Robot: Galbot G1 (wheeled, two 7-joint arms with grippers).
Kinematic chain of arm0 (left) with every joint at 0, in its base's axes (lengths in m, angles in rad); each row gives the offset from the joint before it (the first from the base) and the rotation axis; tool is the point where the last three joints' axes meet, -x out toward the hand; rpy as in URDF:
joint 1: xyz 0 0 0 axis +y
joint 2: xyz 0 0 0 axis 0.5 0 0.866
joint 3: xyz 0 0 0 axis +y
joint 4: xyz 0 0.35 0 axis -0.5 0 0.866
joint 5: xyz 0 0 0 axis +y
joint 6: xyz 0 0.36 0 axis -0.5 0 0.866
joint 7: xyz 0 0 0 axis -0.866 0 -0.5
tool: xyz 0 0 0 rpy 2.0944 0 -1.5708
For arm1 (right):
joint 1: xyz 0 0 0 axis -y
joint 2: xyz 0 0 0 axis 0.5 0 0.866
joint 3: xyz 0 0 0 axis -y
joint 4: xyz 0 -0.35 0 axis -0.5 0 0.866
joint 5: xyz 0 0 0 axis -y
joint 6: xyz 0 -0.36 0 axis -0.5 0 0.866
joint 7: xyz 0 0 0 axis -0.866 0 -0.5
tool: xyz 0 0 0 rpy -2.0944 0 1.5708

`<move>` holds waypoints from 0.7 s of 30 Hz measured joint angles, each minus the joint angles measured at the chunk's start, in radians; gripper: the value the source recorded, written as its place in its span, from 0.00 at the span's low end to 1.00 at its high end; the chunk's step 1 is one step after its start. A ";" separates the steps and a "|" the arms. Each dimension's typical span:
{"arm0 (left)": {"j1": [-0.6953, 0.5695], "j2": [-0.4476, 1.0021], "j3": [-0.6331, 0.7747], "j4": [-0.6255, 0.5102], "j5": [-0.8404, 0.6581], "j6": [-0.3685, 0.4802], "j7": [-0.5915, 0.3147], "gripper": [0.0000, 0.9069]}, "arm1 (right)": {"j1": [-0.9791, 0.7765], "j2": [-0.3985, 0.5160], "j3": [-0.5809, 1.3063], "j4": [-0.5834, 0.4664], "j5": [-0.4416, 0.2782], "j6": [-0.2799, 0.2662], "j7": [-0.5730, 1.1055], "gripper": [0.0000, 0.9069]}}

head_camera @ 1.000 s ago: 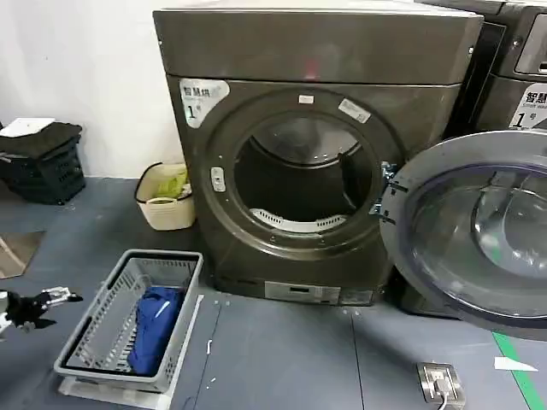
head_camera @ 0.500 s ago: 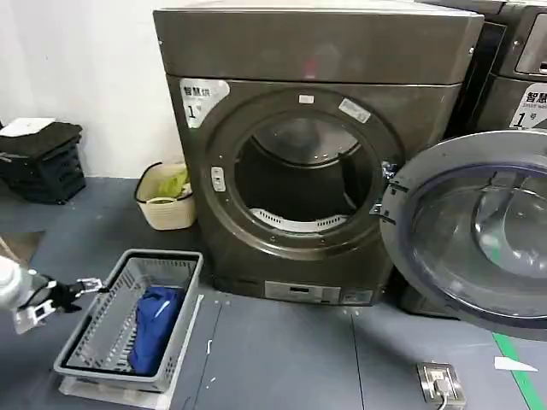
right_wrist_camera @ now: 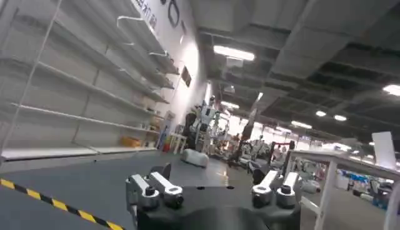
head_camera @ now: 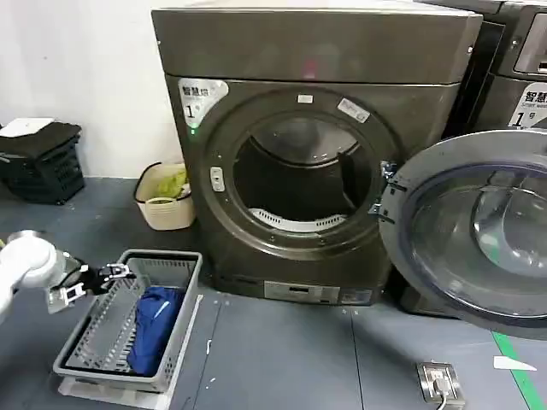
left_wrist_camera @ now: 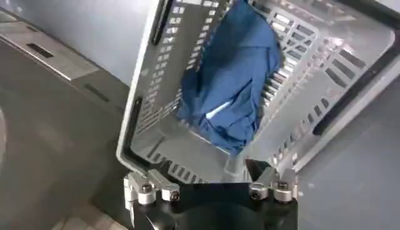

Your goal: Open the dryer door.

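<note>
From the head camera I see the dryer door [head_camera: 479, 231] swung fully open at about 3 o'clock of the drum opening, hanging on hinges at the right edge of the dryer [head_camera: 316, 145]. Its chrome ring and tinted glass face outward, and it covers the lower front of the second machine [head_camera: 513, 68] behind it. The dryer stands centre frame, with the white "1" sticker [head_camera: 199, 98] at 10 o'clock of the opening and the small silver panel [head_camera: 299, 292] at 6 o'clock. The drum is dark inside.

At 8 o'clock from the dryer a grey laundry basket [head_camera: 90, 359] sits on the floor with a blue garment [head_camera: 152, 316] in it. My left gripper [head_camera: 109, 275] hovers over the basket's far-left rim, fingers [left_wrist_camera: 275, 185] apart, nothing between them; its wrist camera looks down into the basket [left_wrist_camera: 150, 94] at the garment [left_wrist_camera: 231, 75].

A cream bin [head_camera: 164, 205] stands at 9 o'clock of the dryer against the wall, a black crate [head_camera: 43, 162] beyond it.

My right gripper [right_wrist_camera: 212, 187] points away into the room, its fingers spread and empty.
</note>
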 joint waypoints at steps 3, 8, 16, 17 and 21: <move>-0.010 -0.007 0.000 0.004 0.052 0.000 -0.009 1.00 | 0.002 0.000 -0.001 0.000 0.000 0.003 -0.002 1.00; -0.021 -0.008 0.004 0.007 0.060 0.001 -0.009 1.00 | 0.004 0.003 -0.003 0.001 -0.001 0.010 -0.003 1.00; -0.019 -0.004 0.007 0.009 0.071 0.001 -0.005 1.00 | 0.002 0.004 -0.004 -0.001 -0.001 0.012 -0.005 1.00; -0.018 -0.002 0.007 0.008 0.070 0.001 -0.005 1.00 | 0.002 0.004 -0.004 -0.001 -0.001 0.012 -0.005 1.00; -0.010 0.004 0.008 0.006 0.067 0.001 -0.004 1.00 | 0.002 0.005 -0.004 -0.003 -0.001 0.018 -0.008 1.00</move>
